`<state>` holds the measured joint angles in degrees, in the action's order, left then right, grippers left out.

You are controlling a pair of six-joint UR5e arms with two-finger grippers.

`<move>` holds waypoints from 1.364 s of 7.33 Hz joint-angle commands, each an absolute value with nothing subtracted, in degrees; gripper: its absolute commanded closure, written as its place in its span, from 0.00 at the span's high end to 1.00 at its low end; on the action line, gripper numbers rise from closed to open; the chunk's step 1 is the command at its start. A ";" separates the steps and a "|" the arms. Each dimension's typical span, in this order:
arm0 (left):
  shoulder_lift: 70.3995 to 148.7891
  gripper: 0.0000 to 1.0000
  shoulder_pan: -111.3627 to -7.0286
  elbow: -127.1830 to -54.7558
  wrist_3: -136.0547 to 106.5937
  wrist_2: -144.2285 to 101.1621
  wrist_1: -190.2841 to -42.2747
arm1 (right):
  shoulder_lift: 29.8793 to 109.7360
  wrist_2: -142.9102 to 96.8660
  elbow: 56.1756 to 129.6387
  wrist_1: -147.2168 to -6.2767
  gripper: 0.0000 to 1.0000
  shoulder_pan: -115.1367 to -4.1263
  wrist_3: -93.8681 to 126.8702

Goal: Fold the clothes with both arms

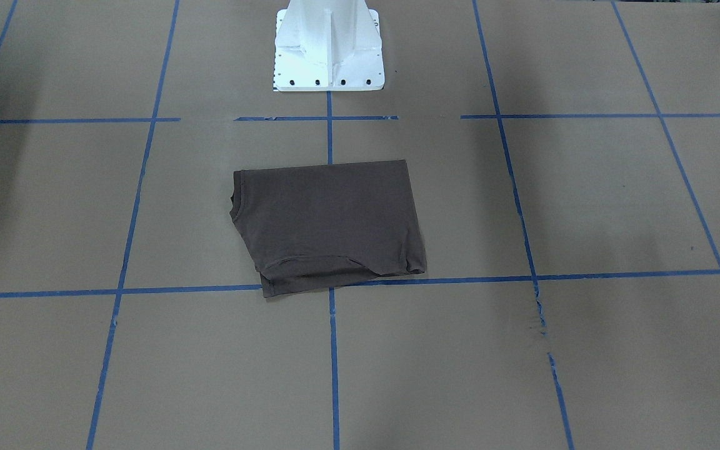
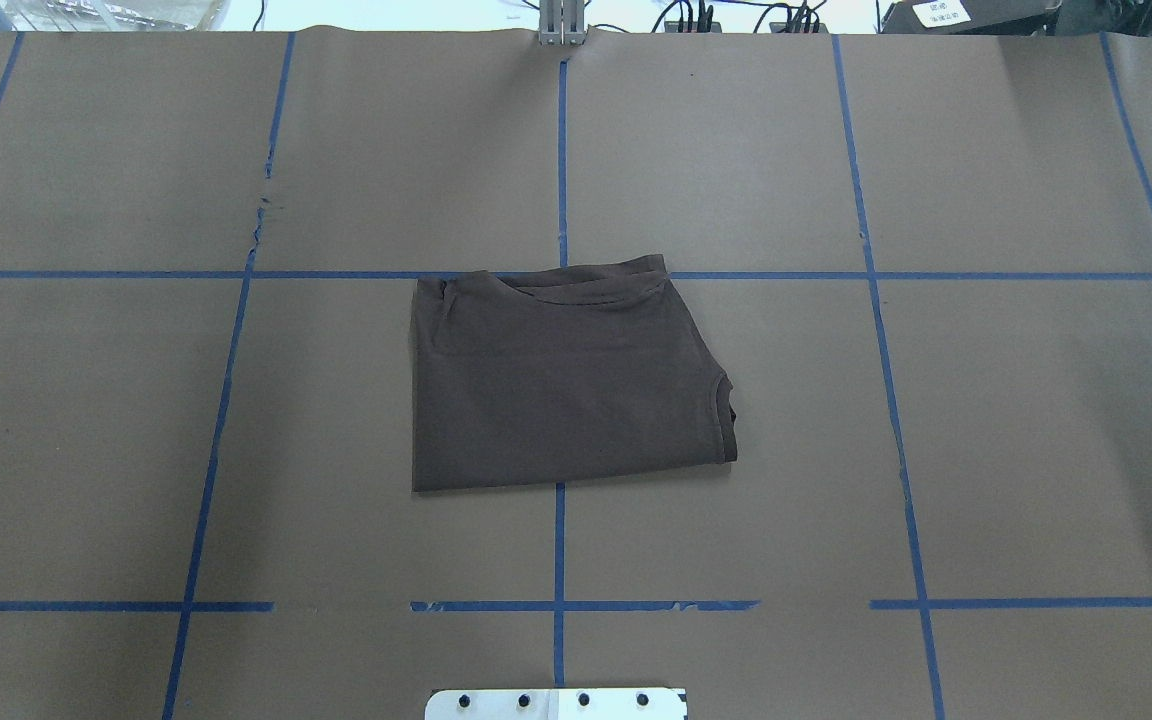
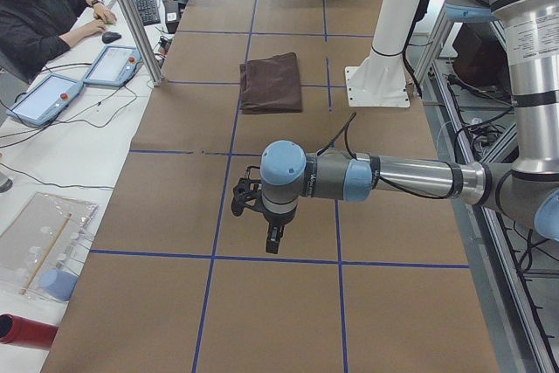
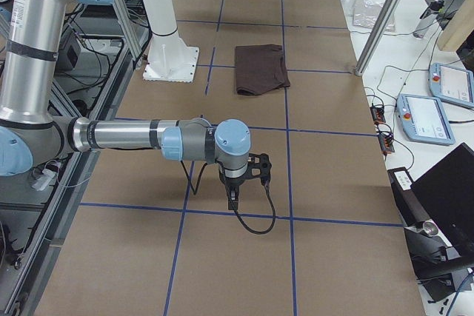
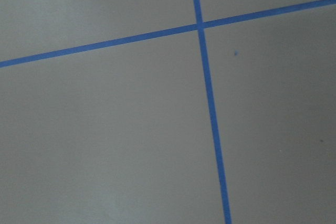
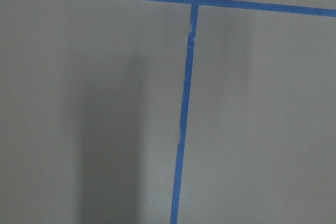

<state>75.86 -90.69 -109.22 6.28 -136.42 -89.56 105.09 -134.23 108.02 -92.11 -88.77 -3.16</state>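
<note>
Overhead exterior: the folded brown T-shirt (image 2: 566, 380) lies mid-way across the desk (image 2: 1036, 450), at 12 o'clock from the white base block (image 2: 556, 703). The left arm (image 3: 384, 179) and right arm (image 4: 126, 135) hover well apart from it. I cannot tell whether their jaws are apart or together.

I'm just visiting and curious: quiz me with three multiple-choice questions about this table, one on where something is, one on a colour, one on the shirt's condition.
1. Where does the T-shirt lie?
A. Mid-table, in front of the white base
B. At a table corner
C. Draped over an arm

2. What colour are the tape lines on the table?
A. Red
B. Yellow
C. Blue

3. What state is the T-shirt in?
A. Spread flat, sleeves out
B. Folded into a compact rectangle
C. Bunched in a ball

Answers:
1 A: the overhead view shows it centred just ahead of the base.
2 C: every grid line is blue.
3 B: its layers are stacked with mostly straight edges.
</note>
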 commanded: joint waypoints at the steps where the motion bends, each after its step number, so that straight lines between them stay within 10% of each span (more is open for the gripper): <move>1: 75.85 1.00 -90.70 -109.77 6.24 -136.85 -89.56 | 104.94 -133.95 108.02 -92.02 1.00 -88.77 -3.16; 10: 75.76 1.00 -90.70 -109.86 6.24 -136.41 -89.47 | 106.08 -132.98 107.84 -91.50 1.00 -88.77 -3.25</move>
<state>75.70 -90.70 -109.82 6.24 -136.41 -89.50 105.54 -132.83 107.96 -91.64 -88.77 -3.18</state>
